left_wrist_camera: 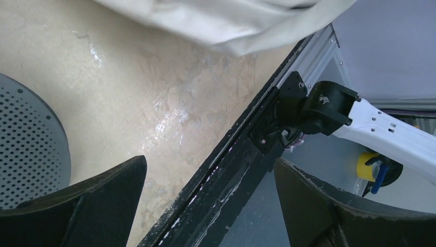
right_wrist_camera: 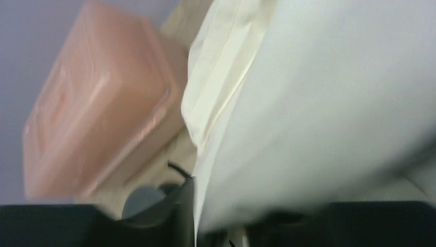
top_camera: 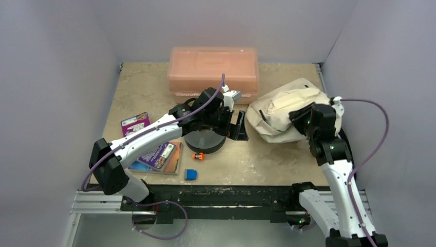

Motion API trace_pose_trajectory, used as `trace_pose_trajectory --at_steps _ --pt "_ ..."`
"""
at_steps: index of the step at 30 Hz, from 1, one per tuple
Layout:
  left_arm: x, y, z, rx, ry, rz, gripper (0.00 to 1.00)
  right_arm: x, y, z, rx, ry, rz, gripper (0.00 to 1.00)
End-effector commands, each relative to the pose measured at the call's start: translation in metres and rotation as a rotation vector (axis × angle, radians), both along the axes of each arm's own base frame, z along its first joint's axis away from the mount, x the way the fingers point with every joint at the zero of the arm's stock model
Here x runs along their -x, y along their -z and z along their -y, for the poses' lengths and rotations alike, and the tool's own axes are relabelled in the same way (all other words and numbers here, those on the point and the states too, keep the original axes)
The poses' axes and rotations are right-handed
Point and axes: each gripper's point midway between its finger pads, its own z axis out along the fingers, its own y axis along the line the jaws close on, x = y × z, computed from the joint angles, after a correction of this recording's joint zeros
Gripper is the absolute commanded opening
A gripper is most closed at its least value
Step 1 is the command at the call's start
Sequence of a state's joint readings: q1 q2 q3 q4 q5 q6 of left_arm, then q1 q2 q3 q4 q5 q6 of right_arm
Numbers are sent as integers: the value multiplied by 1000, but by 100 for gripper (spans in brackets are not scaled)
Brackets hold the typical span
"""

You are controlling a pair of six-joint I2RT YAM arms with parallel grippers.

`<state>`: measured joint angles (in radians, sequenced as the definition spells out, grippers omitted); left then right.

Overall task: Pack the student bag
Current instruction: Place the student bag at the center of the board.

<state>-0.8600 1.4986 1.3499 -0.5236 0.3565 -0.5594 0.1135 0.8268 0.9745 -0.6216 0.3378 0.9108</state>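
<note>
Cream student bag (top_camera: 280, 116) lies long-axis left-right; left claw (left_wrist_camera: 208, 164) gapes, right claw (top_camera: 300, 117) unreadable.

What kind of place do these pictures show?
Probably a lab robot cell: plain grey walls enclose a small table, and the left arm and right arm are bolted to a metal rail at its near edge.

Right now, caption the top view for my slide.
Left tool open beside the disc; right arm at the bag; pink box behind.
</note>
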Motion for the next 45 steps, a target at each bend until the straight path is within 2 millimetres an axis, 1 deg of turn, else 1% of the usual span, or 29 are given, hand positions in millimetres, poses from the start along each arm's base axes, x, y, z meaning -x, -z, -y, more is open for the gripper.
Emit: trace_pose_trajectory --at_steps 1,2,4,6,10,11,12,13,14,18,19,20,21,23,24,25,26,27,28,29,31,33,34,37,39,41,42,44,45 --pt "-9 -8 24 122 9 -23 95 61 42 -105 -162 -658 -86 61" --pt "-12 -5 28 131 4 -44 95 74 48 -110 -145 -729 -102 70" --pt "-16 0 34 148 -6 -73 95 93 55 -107 -78 -794 -141 83" --pt "-20 4 39 160 -18 -90 95 100 51 -98 1 -801 -134 89" --pt "-26 8 41 159 -44 -90 94 91 20 -79 107 -702 -30 89" --pt "-26 10 42 159 -45 -92 94 87 15 -75 130 -684 -19 87" --pt "-26 13 43 158 -45 -100 92 84 11 -74 146 -683 -14 82" --pt "-25 16 43 157 -44 -110 91 83 8 -78 167 -730 -5 77" --pt "-25 19 45 164 -44 -120 89 85 6 -86 174 -798 9 76" --pt "-24 32 51 201 -72 -185 87 109 -12 -129 131 -1115 149 75" --pt "-27 34 53 211 -85 -189 87 111 -14 -129 135 -1117 158 75" --pt "-29 36 54 216 -101 -195 87 108 -16 -122 156 -1064 150 75" --pt "-30 38 55 218 -113 -203 87 102 -15 -109 185 -973 133 71" --pt "-34 42 58 229 -141 -218 85 96 -11 -85 246 -829 96 60" --pt "-34 45 58 229 -151 -228 83 93 -8 -75 251 -763 74 59" --pt "-37 42 61 252 -158 -214 82 91 -1 -68 229 -694 45 60" --pt "-39 43 61 255 -167 -211 81 87 5 -61 205 -632 21 62" --pt "-40 45 60 251 -177 -209 80 82 14 -50 188 -539 -25 63" --pt "-42 48 59 244 -190 -209 79 78 25 -46 157 -496 -69 63" --pt "-43 50 59 238 -199 -210 78 74 37 -48 123 -488 -116 63" --pt "-46 55 59 221 -209 -206 77 68 61 -65 58 -560 -200 61" --pt "-49 57 64 217 -197 -199 70 63 85 -73 37 -610 -265 58" --pt "-51 57 67 216 -187 -197 67 61 97 -79 11 -633 -280 56" --pt "-52 62 70 206 -174 -210 60 53 116 -96 -63 -690 -247 52" --pt "-53 64 66 205 -184 -204 59 46 121 -114 -136 -757 -194 50" --pt "-54 64 59 194 -186 -183 59 39 116 -135 -219 -845 -110 50" --pt "-54 66 54 179 -189 -178 60 37 115 -141 -249 -867 -99 50" --pt "-54 69 42 148 -204 -174 61 32 112 -143 -244 -886 -99 49" --pt "-55 68 38 148 -212 -164 62 30 111 -138 -194 -874 -110 48"
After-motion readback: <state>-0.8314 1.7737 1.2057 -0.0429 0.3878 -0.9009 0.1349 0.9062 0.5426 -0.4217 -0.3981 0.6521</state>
